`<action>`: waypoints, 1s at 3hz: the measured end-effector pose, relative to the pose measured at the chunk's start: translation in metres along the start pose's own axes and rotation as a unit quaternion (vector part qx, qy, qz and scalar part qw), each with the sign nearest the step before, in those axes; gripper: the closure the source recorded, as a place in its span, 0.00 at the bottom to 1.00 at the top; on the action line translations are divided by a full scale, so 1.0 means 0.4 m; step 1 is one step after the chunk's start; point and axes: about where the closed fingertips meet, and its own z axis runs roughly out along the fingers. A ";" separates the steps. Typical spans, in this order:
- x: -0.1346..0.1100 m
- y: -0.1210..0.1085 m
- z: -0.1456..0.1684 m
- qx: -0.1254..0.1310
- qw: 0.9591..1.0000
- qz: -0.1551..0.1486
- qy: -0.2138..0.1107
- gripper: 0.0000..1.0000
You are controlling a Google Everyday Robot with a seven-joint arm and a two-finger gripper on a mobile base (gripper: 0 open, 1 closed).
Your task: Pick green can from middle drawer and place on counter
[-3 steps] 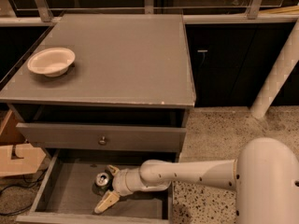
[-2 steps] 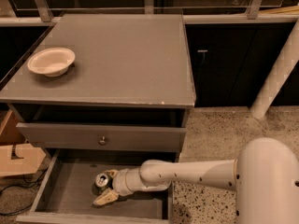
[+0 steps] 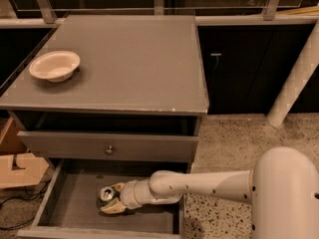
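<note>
An office-like or lab-like interior is suggested by a grey drawer cabinet (image 3: 149,146), terrazzo floor (image 3: 234,141) and dark cupboards (image 3: 239,68); the gripper (image 3: 110,199) is seen inside the open drawer (image 3: 72,208).

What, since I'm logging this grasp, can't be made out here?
Green can: the camera view shows mainly its top; the gripper, right beside it in the middle drawer, hides much of its side and label.
Drawer's front wall: partly cut off by the bottom edge.
Space under the counter: lost in shadow.
</note>
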 end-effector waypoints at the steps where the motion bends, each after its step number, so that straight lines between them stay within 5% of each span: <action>1: 0.000 0.000 0.000 0.000 1.000 0.000 0.000 0.96; 3: -0.014 0.007 -0.006 0.006 1.000 0.005 0.002 1.00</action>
